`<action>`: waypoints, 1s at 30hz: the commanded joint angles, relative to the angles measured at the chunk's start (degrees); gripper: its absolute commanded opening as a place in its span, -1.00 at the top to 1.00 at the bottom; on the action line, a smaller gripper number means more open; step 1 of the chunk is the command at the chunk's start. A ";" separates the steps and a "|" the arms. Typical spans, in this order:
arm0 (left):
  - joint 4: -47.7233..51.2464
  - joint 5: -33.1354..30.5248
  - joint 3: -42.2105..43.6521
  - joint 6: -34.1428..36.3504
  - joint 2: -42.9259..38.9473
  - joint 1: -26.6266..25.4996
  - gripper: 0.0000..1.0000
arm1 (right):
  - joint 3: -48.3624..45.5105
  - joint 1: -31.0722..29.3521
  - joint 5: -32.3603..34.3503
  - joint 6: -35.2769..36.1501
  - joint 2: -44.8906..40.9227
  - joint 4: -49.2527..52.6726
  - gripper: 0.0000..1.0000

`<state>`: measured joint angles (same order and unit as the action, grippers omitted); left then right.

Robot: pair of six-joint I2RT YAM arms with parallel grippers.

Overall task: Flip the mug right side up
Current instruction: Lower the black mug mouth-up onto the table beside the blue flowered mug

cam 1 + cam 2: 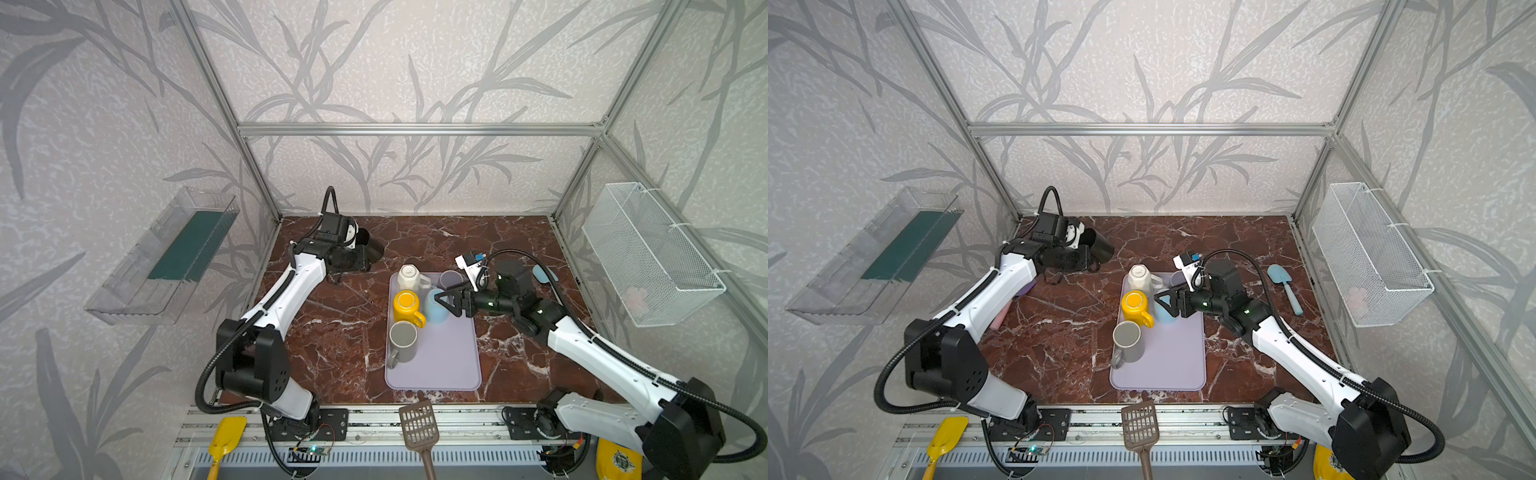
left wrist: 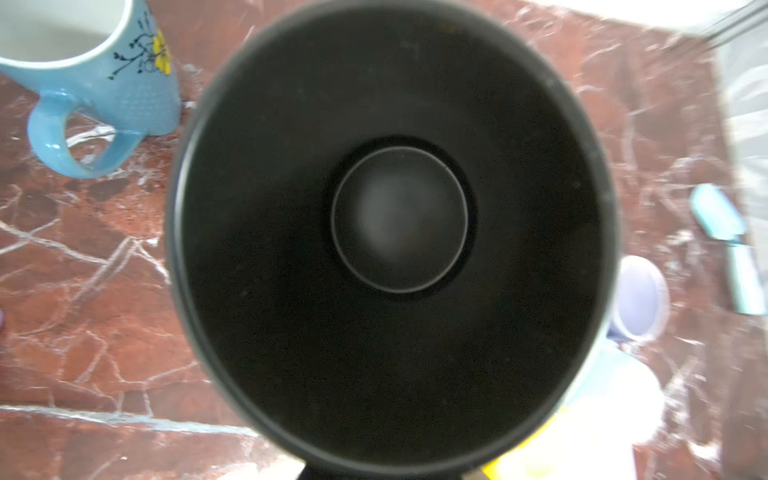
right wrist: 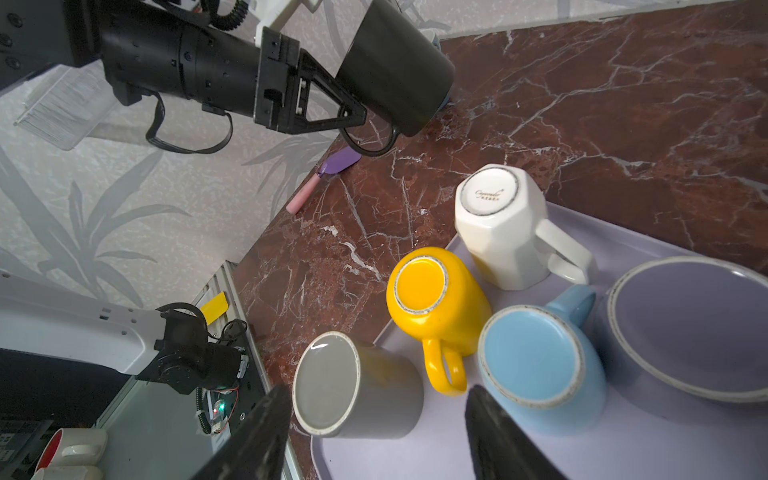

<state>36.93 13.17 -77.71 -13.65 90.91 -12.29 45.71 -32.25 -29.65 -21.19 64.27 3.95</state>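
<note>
Marble table [image 1: 332, 332], left hand [image 3: 355, 118] gripping black mug [image 3: 395, 70]

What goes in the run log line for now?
left end effector: holding black mug, tilted | right end effector: open above tray

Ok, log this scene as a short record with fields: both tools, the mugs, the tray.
left tool: shut on black mug by its handle, mug tilted
right tool: open, empty, over the tray
tray: lavender, on the marble table
bottom-up on tray: white mug, yellow mug, grey mug, light blue mug
also bottom-up on tray: purple cup
task state: black mug not yet set upright
</note>
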 commanded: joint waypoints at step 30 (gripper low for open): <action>0.76 -15.63 -24.91 10.20 25.58 2.17 1.00 | -1.07 0.19 4.16 3.26 -7.40 7.83 -0.36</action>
<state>39.00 -0.38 -99.48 -5.30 116.51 -10.15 45.23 -32.25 -25.89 -18.57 57.89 11.09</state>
